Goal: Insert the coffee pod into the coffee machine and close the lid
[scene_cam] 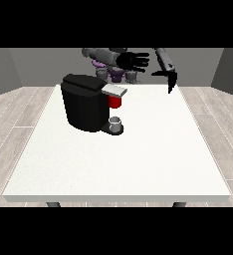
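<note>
A black coffee machine [84, 102] stands on the left half of the white table [138, 159]. Its grey lid [116, 90] juts out level to the right, and just under it is a red thing at the machine [115, 101]. On the machine's low base sits a small grey thing [116, 123]; I cannot tell it for the pod. The hand at the view's left [131, 61] hovers high behind the machine with its fingers straight and spread. The hand at the view's right [170, 78] hangs over the table's back edge, fingers pointing down, holding nothing.
Wooden floor surrounds the table. The table's back edge [153, 85] runs well behind the machine, close under both hands. The robot's torso [113, 72] stands behind that edge.
</note>
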Robot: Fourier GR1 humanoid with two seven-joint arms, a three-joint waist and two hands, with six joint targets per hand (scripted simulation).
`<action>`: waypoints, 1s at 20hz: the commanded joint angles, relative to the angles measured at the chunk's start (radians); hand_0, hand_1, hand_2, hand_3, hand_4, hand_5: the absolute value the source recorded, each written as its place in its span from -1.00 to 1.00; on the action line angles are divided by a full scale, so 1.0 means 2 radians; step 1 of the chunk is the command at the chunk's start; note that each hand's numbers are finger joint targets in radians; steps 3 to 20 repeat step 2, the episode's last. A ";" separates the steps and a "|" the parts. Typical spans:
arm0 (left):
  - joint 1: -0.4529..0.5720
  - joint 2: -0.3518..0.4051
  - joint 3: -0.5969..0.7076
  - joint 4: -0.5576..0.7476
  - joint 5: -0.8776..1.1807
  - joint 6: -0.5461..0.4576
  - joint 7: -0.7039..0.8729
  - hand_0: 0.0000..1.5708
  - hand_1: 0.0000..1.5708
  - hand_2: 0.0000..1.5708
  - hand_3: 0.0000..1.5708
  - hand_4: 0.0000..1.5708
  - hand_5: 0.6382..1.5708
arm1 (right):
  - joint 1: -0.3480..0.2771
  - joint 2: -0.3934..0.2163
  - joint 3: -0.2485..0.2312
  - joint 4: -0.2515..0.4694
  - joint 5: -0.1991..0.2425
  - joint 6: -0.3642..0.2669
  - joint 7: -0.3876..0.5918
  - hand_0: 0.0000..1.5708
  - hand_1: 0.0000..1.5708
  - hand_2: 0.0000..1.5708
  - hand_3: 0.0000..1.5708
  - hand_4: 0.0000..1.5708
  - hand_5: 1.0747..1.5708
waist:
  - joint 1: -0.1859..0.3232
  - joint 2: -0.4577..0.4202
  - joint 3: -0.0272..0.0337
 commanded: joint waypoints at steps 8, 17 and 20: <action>0.002 -0.006 -0.007 0.009 -0.008 0.003 -0.028 -1.00 -1.00 -1.00 -1.00 -0.79 1.00 | 0.068 0.001 0.076 -0.028 -0.056 0.004 -0.054 -1.00 -1.00 -1.00 -1.00 -0.41 1.00 | 0.005 0.004 0.0001; 0.002 -0.006 -0.007 0.009 -0.008 0.003 -0.028 -1.00 -1.00 -1.00 -1.00 -0.79 1.00 | 0.068 0.001 0.076 -0.028 -0.056 0.004 -0.054 -1.00 -1.00 -1.00 -1.00 -0.41 1.00 | 0.005 0.004 0.0001; 0.002 -0.006 -0.007 0.009 -0.008 0.003 -0.028 -1.00 -1.00 -1.00 -1.00 -0.79 1.00 | 0.068 0.001 0.076 -0.028 -0.056 0.004 -0.054 -1.00 -1.00 -1.00 -1.00 -0.41 1.00 | 0.005 0.004 0.0001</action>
